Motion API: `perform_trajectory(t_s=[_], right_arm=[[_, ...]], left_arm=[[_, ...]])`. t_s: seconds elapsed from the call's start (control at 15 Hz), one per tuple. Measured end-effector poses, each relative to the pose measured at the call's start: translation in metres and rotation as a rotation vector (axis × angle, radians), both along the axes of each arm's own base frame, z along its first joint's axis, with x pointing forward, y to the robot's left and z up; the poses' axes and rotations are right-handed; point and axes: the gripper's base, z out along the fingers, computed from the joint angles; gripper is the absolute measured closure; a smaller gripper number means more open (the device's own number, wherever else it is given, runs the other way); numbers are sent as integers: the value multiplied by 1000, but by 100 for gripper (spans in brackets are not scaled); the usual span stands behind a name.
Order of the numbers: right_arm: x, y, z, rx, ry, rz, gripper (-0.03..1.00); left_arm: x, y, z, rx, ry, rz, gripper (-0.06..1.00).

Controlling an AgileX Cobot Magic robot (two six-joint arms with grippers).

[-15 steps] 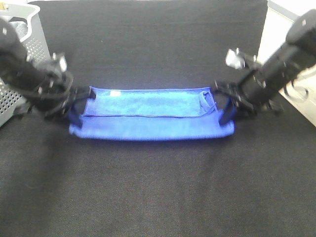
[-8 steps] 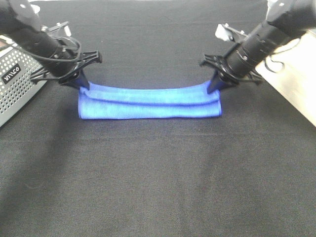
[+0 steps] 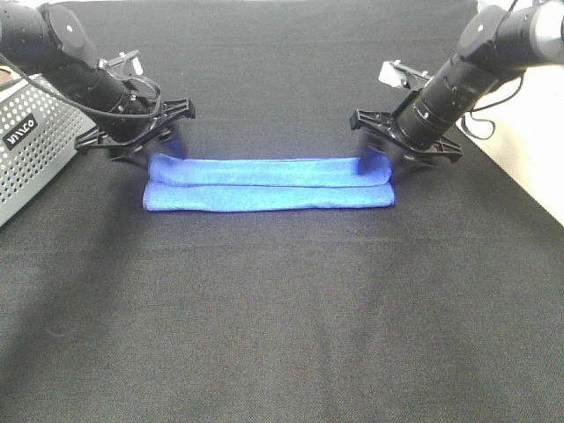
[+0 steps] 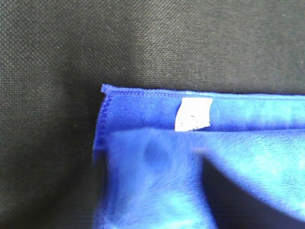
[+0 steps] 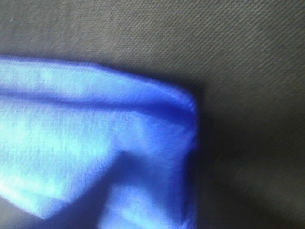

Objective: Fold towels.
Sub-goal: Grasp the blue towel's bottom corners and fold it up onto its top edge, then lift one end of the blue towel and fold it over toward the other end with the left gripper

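Royal-blue microfiber towel (image 3: 269,183): folded strip on black fabric tabletop (image 3: 282,317). Left gripper (image 3: 145,150) and right gripper (image 3: 388,163) jaws apart, low at its far corners. Risk: pullout snags top layer, unfolds it.

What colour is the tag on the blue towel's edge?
White; the small tag on the royal-blue microfiber towel shows best in the left wrist view.

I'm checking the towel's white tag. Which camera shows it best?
The left wrist view: the tag sits large and clear between the towel's stitched edge and the folded-over layer. The exterior high view shows the whole folded towel, but no tag can be made out. The right wrist view shows only a tagless corner.
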Motion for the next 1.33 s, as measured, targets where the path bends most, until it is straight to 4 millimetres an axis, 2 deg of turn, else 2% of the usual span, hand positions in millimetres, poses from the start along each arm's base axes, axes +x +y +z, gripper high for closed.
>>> perform_trajectory(t_s=[0.07,0.2,0.4,0.53,0.73,0.8,0.87,0.93,1.0,1.07,1.2,1.33], right_arm=[[-1,1,4,-1,17,23,9],[-3,0,7,-18,55,68,2],[-6,-2,6,-47,78,97,1],[-6,-2,6,-49,78,98,1],[-6,-2,6,-52,77,100,1],[-6,-2,6,-52,76,100,1],[-6,-2,6,-52,76,100,1],[-6,-2,6,-52,75,99,1],[-6,-2,6,-52,75,99,1],[-6,-2,6,-52,75,99,1],[-6,-2,6,-53,75,100,1],[-6,-2,6,-52,79,102,1]], left_arm=[[-1,1,0,11,5,-9,18],[-3,2,-1,34,28,-29,14],[-3,3,-6,32,44,-27,13],[-4,1,-21,11,84,-13,13],[-2,-3,-27,-48,102,23,16],[-1,-4,-29,-62,105,33,21],[-1,-5,-33,-75,117,50,32],[-1,-5,-35,-78,126,58,62],[-1,-5,-36,-78,129,62,81],[-2,-5,-34,-70,125,57,87],[-4,-2,-28,-34,130,36,87],[-7,6,-9,57,154,4,87]])
